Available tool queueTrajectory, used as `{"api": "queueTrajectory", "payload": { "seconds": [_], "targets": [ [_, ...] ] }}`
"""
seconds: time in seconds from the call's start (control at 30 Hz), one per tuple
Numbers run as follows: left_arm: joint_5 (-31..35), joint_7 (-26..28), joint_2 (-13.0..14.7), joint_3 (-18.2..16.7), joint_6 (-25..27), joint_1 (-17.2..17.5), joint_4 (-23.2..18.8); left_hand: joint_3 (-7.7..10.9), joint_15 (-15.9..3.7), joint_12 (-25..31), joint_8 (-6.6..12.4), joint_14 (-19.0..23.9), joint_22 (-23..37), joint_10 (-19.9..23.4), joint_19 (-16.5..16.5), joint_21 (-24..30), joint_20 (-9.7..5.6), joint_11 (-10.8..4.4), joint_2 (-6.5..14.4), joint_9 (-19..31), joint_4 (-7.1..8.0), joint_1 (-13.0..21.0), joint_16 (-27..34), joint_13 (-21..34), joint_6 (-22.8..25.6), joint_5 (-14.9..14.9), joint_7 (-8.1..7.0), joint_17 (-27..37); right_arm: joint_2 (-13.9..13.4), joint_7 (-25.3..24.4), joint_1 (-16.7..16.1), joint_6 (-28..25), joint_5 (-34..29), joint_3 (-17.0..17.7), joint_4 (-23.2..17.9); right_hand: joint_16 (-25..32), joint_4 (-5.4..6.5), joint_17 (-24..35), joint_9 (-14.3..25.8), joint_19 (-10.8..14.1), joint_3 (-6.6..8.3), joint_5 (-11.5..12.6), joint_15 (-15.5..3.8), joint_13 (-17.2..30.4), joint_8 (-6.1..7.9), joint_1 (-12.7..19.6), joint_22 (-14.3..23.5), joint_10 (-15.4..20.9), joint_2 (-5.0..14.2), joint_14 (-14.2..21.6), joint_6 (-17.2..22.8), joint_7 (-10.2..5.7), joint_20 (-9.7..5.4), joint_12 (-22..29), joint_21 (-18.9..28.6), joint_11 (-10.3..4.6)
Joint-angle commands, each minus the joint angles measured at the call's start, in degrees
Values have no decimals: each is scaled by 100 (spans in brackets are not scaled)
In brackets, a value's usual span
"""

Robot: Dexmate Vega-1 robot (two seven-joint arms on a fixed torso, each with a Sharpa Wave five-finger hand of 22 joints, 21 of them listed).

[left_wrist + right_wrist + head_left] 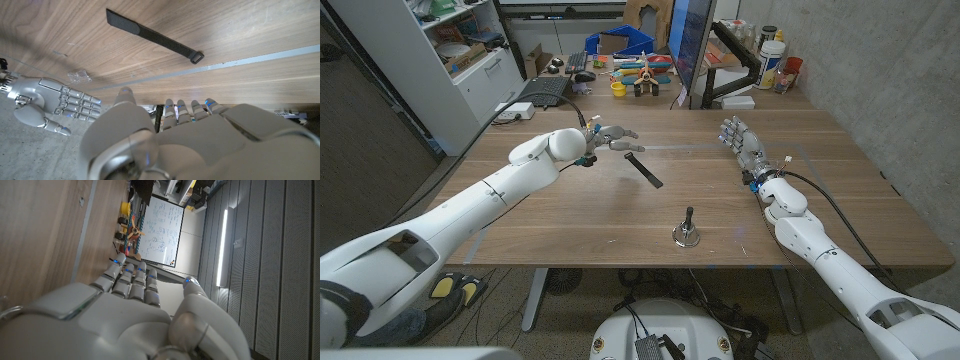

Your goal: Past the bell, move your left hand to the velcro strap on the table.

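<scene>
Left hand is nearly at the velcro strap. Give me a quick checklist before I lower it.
1. Left hand empty, fingers apart: ok.
2. Left hand over the velcro strap: not ok; it sits just beyond the strap's far end.
3. Velcro strap flat and unobstructed on the table: ok.
4. Bell out of the path: ok; it stands nearer the front edge, apart from the strap.
5. Right hand clear of the strap: ok; it is far off on the right side.
6. Height of the left hand above the table: cannot tell.
</scene>
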Motion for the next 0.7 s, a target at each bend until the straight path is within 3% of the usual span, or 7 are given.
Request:
{"api": "queueTrajectory", "payload": {
  "seconds": [0.03,0.27,0.7],
  "targets": [
    [465,-241,-72,230,67,-137,-9,0,63,30,34,19,36,-8,-159,62,94,3,15,17,-41,80,29,25,21,-20,-74,18,29,45,55,28,32,1,77,24,-36,11,13,43,3,28,3,28,24,2,9,83,34,48,53,18,13,35,-14,5],
    [765,-397,-85,335,162,-176,-84,43,173,50,53,118,44,32,191,186,309,14,3,23,-121,208,62,39,111,-18,-146,34,31,60,73,36,44,6,102,23,-40,10,13,48,3,28,-2,28,24,3,9,82,35,51,52,18,13,34,-27,10],
    [962,-614,-163,392,156,-202,-9,70,187,66,63,191,41,73,399,239,400,18,-16,26,-181,304,79,47,173,-13,-167,43,21,66,81,55,64,33,71,21,-45,9,13,56,4,29,-7,28,25,3,10,82,39,53,58,17,12,32,-50,2]
  ]
}}
